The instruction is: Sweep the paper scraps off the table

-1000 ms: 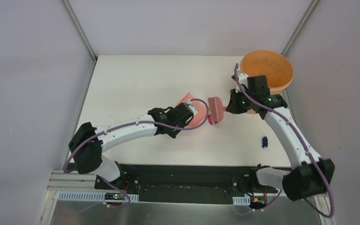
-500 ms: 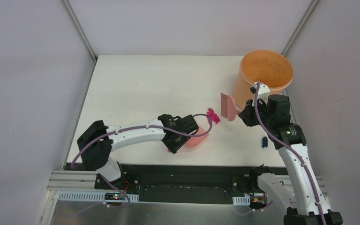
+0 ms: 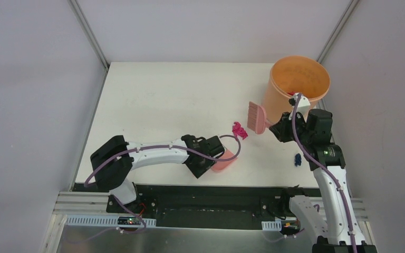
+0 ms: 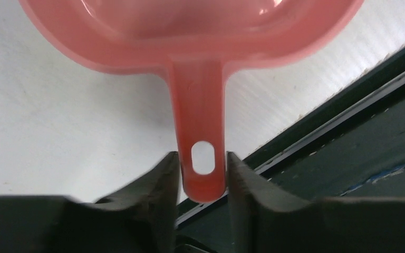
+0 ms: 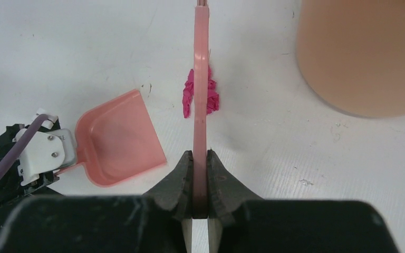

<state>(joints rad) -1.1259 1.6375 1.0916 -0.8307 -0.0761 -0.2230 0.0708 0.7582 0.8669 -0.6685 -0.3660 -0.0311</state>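
My right claw (image 5: pixel 200 157) is clamped on the flat handle of the pink plastic hand brush (image 3: pixel 256 116). Just ahead of it, a crumpled magenta paper scrap (image 3: pixel 239 129) lies on the white tabletop (image 3: pixel 163 100). A dark blue scrap (image 3: pixel 297 159) sits behind it. My left claw (image 4: pixel 201 161) straddles the handle of the pink plastic dustpan (image 4: pixel 190 37); whether it is squeezing or loose, I cannot tell.

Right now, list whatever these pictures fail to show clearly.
- Orange bucket contents: top view, a dark-red speck at the near rim, too small to identify; right wrist view shows only its outer wall.
- Brush bristles: right wrist view, cut off by the top edge.
- Left gripper on the dustpan handle: left wrist view, fingers flank it; pressing or not unclear.
- Dark blue scrap: top view, too small for its shape.
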